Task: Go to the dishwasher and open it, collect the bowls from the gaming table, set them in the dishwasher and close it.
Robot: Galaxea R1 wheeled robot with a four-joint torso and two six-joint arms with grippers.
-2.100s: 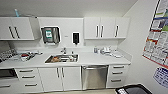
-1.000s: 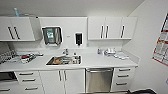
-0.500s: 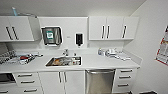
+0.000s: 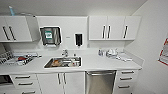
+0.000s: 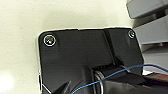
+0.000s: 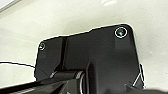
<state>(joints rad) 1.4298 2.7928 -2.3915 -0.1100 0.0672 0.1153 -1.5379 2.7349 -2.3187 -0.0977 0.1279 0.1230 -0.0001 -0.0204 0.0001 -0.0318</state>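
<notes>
Two wrist cameras give me mostly the dark plates of my own arms, so I cannot tell if the left claw or the right claw is released or clenched. From the head camera I look at a white kitchen wall. I see the dishwasher [image 4: 100, 82] low in the row of cabinets, under the counter [image 4: 100, 63], with its door closed and the bar handle [image 4: 100, 73] along the top edge. It stands between the white double doors [image 4: 61, 82] under the sink [image 4: 63, 62] and a stack of drawers [image 4: 127, 79] on the other side. On the counter a dish rack [image 4: 15, 59] sits far from the dishwasher, and some small items [image 4: 111, 53] are near the corner. On the wall above hang a paper towel dispenser [image 4: 50, 36], a black soap dispenser [image 4: 78, 39] and white upper cabinets [image 4: 113, 27].
</notes>
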